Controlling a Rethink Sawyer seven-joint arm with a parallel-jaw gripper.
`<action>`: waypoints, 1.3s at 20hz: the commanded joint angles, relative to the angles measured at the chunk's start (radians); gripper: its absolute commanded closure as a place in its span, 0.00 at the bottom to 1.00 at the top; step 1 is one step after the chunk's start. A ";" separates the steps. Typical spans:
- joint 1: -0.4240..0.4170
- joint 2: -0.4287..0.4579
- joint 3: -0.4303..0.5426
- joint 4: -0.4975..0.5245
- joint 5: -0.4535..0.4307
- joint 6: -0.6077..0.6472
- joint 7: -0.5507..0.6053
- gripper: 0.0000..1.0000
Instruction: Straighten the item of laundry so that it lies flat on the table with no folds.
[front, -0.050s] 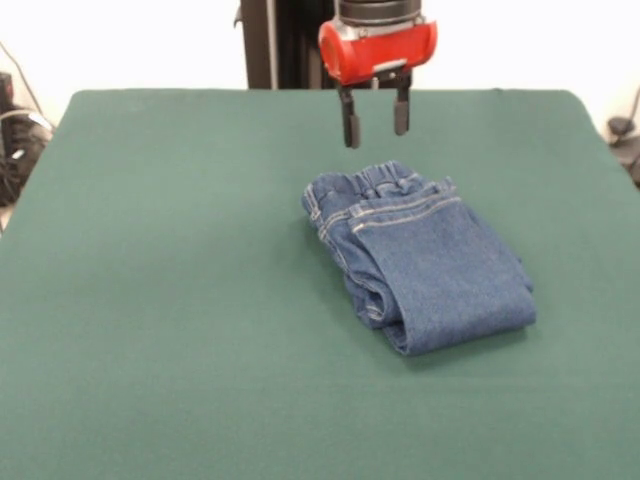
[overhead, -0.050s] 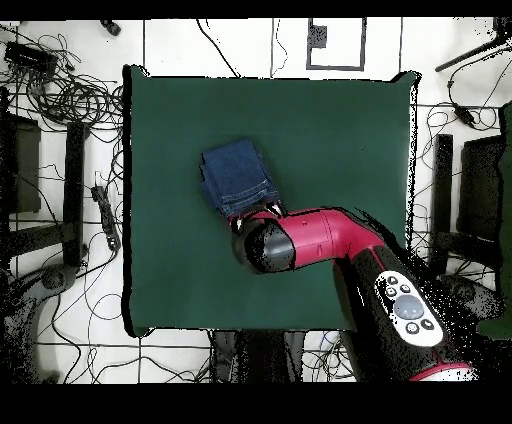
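The item of laundry (front, -0.050s: 420, 255), a small pair of blue denim jeans, lies folded over itself on the dark green table (front, -0.050s: 160, 300), right of centre. Its gathered waistband faces the far side and a folded edge faces the near side. My gripper (front, -0.050s: 375, 122) hangs open just above and behind the waistband, with nothing between its two dark fingers (front, -0.050s: 350, 128). Seen from overhead, the jeans (overhead, -0.050s: 238, 177) show as a compact folded block, and the red arm's head (overhead, -0.050s: 268, 245) covers their waistband end and hides all but the fingers of the gripper, which show in part.
The table's edges (overhead, -0.050s: 130, 200) are ringed by cables and stands on the floor. Green cloth (front, -0.050s: 150, 380) stretches wide to the left of the jeans and toward the near edge.
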 joint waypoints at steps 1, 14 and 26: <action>-0.011 0.045 0.183 0.067 -0.115 0.141 -0.359 0.00; -0.011 0.159 0.205 -0.007 -0.280 0.164 -0.392 0.00; -0.123 0.156 0.294 0.005 -0.311 0.225 -0.488 0.00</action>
